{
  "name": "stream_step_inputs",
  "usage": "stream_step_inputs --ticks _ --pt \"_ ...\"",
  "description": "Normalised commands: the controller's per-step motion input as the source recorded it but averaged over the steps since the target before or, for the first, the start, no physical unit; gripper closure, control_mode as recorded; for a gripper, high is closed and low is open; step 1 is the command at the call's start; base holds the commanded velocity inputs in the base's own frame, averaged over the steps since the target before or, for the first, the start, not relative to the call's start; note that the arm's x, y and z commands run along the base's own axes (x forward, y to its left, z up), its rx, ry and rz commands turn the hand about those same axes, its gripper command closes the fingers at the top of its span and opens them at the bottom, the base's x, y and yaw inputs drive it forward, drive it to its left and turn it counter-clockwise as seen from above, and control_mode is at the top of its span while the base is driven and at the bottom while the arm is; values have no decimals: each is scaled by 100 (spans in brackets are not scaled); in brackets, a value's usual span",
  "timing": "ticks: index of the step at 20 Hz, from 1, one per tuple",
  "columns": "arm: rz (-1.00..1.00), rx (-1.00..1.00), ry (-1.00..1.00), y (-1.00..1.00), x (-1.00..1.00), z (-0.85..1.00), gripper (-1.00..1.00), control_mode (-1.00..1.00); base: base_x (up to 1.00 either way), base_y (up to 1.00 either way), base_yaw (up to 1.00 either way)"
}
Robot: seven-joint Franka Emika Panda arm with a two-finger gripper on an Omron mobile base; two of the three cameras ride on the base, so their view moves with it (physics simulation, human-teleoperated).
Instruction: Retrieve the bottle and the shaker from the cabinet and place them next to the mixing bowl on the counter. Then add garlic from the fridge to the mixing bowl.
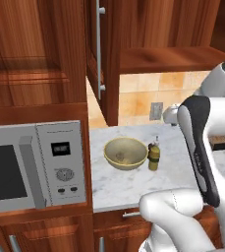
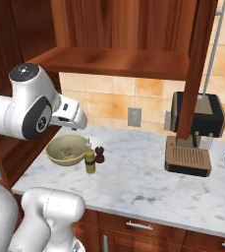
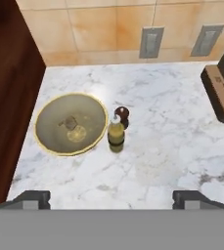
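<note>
1. One bowl (image 3: 71,124) stood on the marble counter (image 3: 172,146), near the left end beside the dark wood cabinet side (image 3: 8,88). A small lump lay in its bottom; too blurred to name.
2. One bottle (image 3: 116,133), yellow-green with a pale cap, stood upright just beside the bowl's right rim, as the base views had it.
3. One shaker (image 3: 122,115), dark brown and round-topped, stood just behind the bottle, toward the wall, and near the bowl. From the left base view the bottle hid it.
4. One gripper (image 3: 111,199): the two finger tips (image 3: 31,199) sat far apart at the bottom of the hand view, jaws spread wide, nothing between them. It hung above the counter, looking down on bowl, bottle and shaker, touching none.
5. Two wall outlets (image 3: 151,42) were set in the tan tile behind the counter.
6. One coffee machine (image 2: 195,133), dark over a brown base, stood well to the right of the bowl.
7. One microwave (image 1: 33,165) was set in the wood left of the counter.
8. Two upper cabinet doors (image 1: 101,54) stood swung out, their long handles showing.
9. Two drawer handles (image 2: 138,226) showed under the counter edge in the right base view.
</note>
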Motion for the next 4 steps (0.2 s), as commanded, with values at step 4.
stream_step_inputs --ticks 4 --pt "0 0 -12 -9 -97 49 -100 -100 0 0 0"
